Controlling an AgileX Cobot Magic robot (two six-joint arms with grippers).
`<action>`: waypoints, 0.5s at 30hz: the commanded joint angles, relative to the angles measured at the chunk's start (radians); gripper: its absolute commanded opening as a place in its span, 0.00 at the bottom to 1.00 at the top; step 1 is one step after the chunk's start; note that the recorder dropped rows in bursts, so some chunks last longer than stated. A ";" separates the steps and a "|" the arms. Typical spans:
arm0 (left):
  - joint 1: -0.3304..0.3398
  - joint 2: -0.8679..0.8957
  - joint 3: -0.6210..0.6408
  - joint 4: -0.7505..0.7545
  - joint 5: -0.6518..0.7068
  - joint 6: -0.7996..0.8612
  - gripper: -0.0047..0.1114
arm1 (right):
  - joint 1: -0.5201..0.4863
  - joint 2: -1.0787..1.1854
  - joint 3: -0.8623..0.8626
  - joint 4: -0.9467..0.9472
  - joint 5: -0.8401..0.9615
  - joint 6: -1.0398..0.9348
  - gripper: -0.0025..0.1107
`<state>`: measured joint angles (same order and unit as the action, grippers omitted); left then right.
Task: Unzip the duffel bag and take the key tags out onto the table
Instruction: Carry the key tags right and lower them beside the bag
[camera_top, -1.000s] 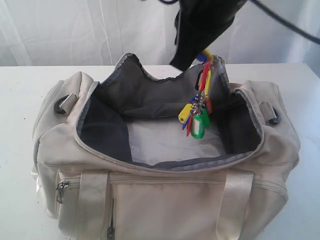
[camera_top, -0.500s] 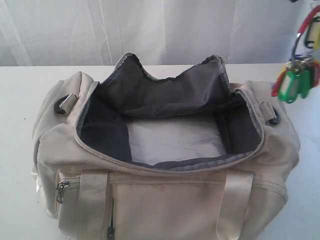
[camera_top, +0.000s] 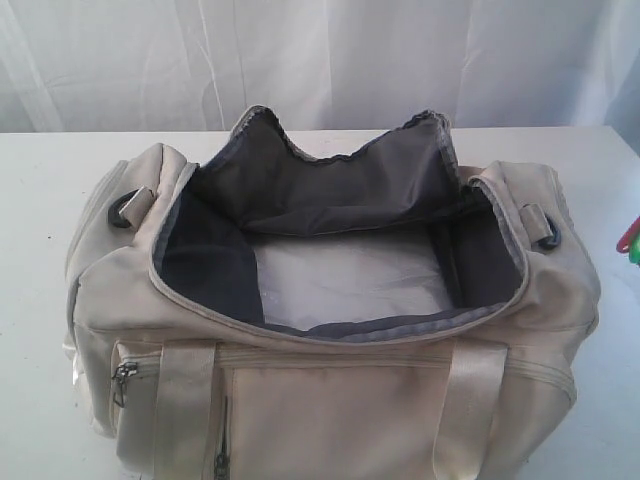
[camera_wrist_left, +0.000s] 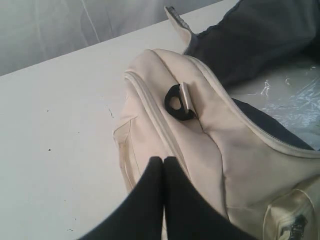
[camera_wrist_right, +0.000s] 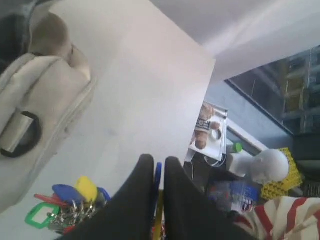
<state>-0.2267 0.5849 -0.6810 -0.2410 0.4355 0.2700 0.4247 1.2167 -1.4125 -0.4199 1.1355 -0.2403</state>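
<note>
The cream duffel bag (camera_top: 330, 400) sits on the white table (camera_top: 40, 210) with its top unzipped and the dark grey lining showing. Nothing coloured lies inside it. In the right wrist view my right gripper (camera_wrist_right: 159, 161) is shut on a blue and a yellow tag of the key tags (camera_wrist_right: 65, 202), and the rest of the bunch hangs below over the table (camera_wrist_right: 145, 95), beside the bag's end (camera_wrist_right: 35, 100). Only a red and green sliver of the key tags (camera_top: 631, 243) shows at the exterior view's right edge. My left gripper (camera_wrist_left: 163, 160) is shut, empty, over the bag's end (camera_wrist_left: 200, 135).
A black strap ring (camera_wrist_left: 178, 102) sits on the bag's left end, another ring (camera_wrist_right: 22, 134) on the right end. The table's right edge (camera_wrist_right: 202, 107) is close to my right gripper; clutter lies on the floor beyond it. A white curtain (camera_top: 320, 60) hangs behind.
My right gripper has carried the key tags up out of the bag and off to the right, almost out of the exterior view. The bag has not moved.
</note>
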 joint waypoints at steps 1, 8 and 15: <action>-0.006 -0.008 0.005 -0.016 0.003 -0.005 0.04 | -0.116 0.096 0.090 0.013 -0.046 0.046 0.02; -0.006 -0.008 0.005 -0.018 0.003 -0.005 0.04 | -0.196 0.302 0.247 0.114 -0.113 0.039 0.02; -0.006 -0.008 0.005 -0.018 0.001 -0.005 0.04 | -0.129 0.432 0.306 0.407 -0.219 -0.123 0.02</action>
<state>-0.2267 0.5849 -0.6810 -0.2416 0.4355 0.2700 0.2588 1.6237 -1.1137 -0.0661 0.9473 -0.3279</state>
